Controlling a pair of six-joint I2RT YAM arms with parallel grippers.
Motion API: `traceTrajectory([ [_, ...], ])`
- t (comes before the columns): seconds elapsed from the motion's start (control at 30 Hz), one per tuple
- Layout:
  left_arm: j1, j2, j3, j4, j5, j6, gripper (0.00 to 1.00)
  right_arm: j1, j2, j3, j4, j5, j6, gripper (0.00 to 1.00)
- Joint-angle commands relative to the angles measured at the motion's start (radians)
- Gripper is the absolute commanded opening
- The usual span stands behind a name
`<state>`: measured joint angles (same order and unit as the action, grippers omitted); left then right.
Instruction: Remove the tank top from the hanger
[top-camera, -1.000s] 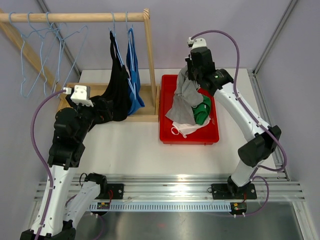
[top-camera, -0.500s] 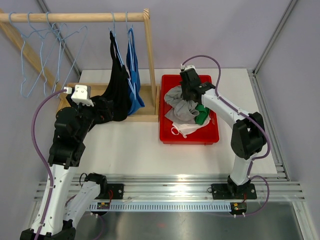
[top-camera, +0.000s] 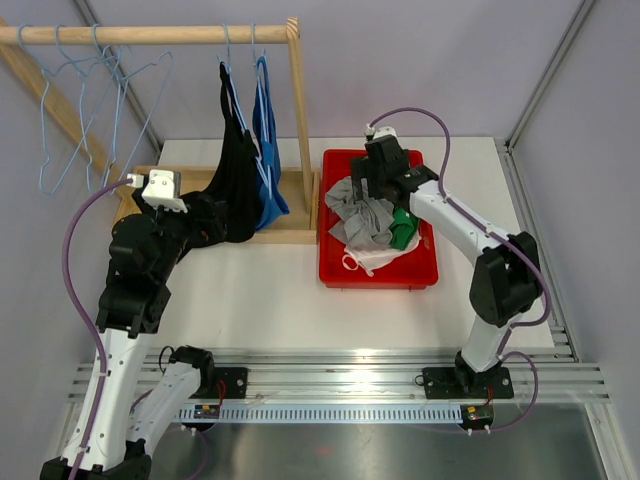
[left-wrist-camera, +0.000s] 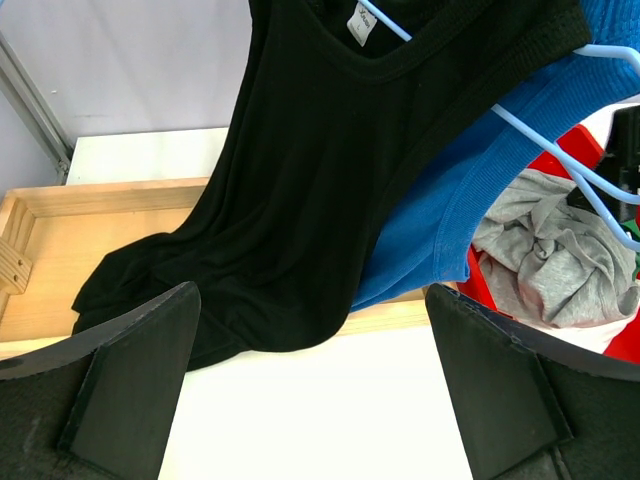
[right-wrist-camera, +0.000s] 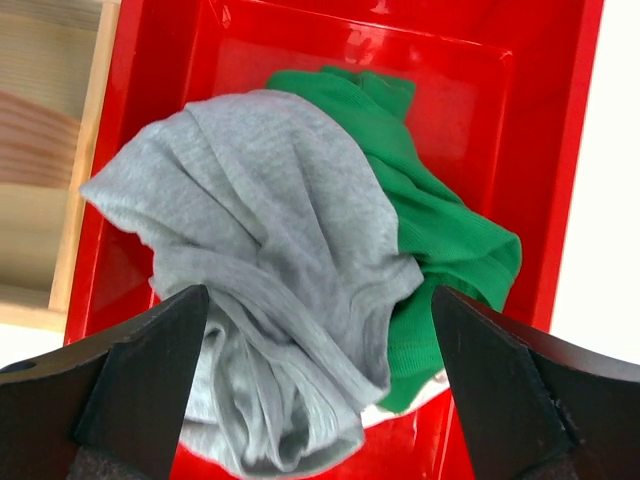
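Left wrist view: left pincer (left-wrist-camera: 310, 290) wide open and empty, black tank top (left-wrist-camera: 300, 200) straight ahead of it on the hanger (left-wrist-camera: 385, 18).
Top hangs from the rail (top-camera: 150, 35). Its hem is pulled toward the pincer and puddles on the wooden base (left-wrist-camera: 90, 230), ahead and to the pincer's left. Blue tank top (left-wrist-camera: 440, 230) sits just behind it, to the pincer's right, touching. Likely light, limp, stretchy knit that will bunch and slide. The hem gives no control, so better to pinch a shoulder strap or the ribbed neckline near the wire and peel it off the hanger arm. Snag risk on the blue one. Right pincer (right-wrist-camera: 318, 290) also spread open, holding nothing, directly above the grey garment (right-wrist-camera: 270, 220) and green garment (right-wrist-camera: 440, 250) in the red tray (right-wrist-camera: 460, 110).
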<state>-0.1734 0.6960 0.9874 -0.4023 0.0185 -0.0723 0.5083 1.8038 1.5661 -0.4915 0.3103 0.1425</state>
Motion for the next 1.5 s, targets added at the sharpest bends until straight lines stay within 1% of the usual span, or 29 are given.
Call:
traceTrajectory([
  [0.0, -0.005, 0.000, 0.007, 0.037, -0.014, -0.011, 0.99, -0.005, -0.116, -0.037, 0.033, -0.008, 0.008, 0.99],
  [0.07, -0.005, -0.003, 0.010, 0.040, -0.014, -0.017, 0.99, -0.005, -0.150, -0.092, 0.050, -0.028, 0.015, 0.99],
  [0.17, -0.005, -0.003, 0.014, 0.043, 0.023, -0.029, 0.99, -0.005, -0.221, -0.171, 0.070, -0.062, 0.032, 0.99],
  [0.23, -0.005, -0.003, 0.019, 0.054, 0.076, -0.044, 0.99, -0.005, -0.277, -0.239, 0.102, -0.101, 0.040, 1.00],
  [0.27, -0.005, -0.003, 0.020, 0.060, 0.125, -0.049, 0.99, -0.004, -0.296, -0.261, 0.111, -0.112, 0.048, 1.00],
  [0.33, -0.006, 0.003, 0.030, 0.075, 0.168, -0.069, 0.99, 0.005, -0.343, -0.309, 0.131, -0.137, 0.055, 0.99],
  [0.47, -0.015, 0.022, 0.066, 0.097, 0.271, -0.089, 0.99, 0.041, -0.396, -0.362, 0.134, -0.109, 0.054, 1.00],
  [0.6, -0.047, 0.034, 0.121, 0.117, 0.320, -0.096, 0.99, 0.084, -0.434, -0.415, 0.149, -0.080, 0.060, 0.99],
  [0.7, -0.080, 0.053, 0.155, 0.115, 0.305, -0.100, 0.99, 0.096, -0.446, -0.445, 0.162, -0.079, 0.071, 1.00],
  [0.83, -0.126, 0.108, 0.247, 0.092, 0.273, -0.087, 0.98, 0.101, -0.452, -0.498, 0.192, -0.073, 0.077, 0.99],
  [0.93, -0.173, 0.151, 0.295, 0.074, 0.209, -0.066, 0.99, 0.102, -0.463, -0.529, 0.211, -0.068, 0.086, 1.00],
  [1.17, -0.281, 0.296, 0.473, 0.025, 0.100, -0.005, 0.99, 0.105, -0.503, -0.567, 0.235, -0.071, 0.091, 0.99],
  [1.4, -0.294, 0.437, 0.638, -0.004, 0.035, 0.042, 0.99, 0.104, -0.537, -0.595, 0.241, -0.074, 0.092, 1.00],
  [1.47, -0.294, 0.503, 0.729, -0.041, -0.009, 0.052, 0.99, 0.105, -0.547, -0.601, 0.243, -0.074, 0.095, 1.00],
])
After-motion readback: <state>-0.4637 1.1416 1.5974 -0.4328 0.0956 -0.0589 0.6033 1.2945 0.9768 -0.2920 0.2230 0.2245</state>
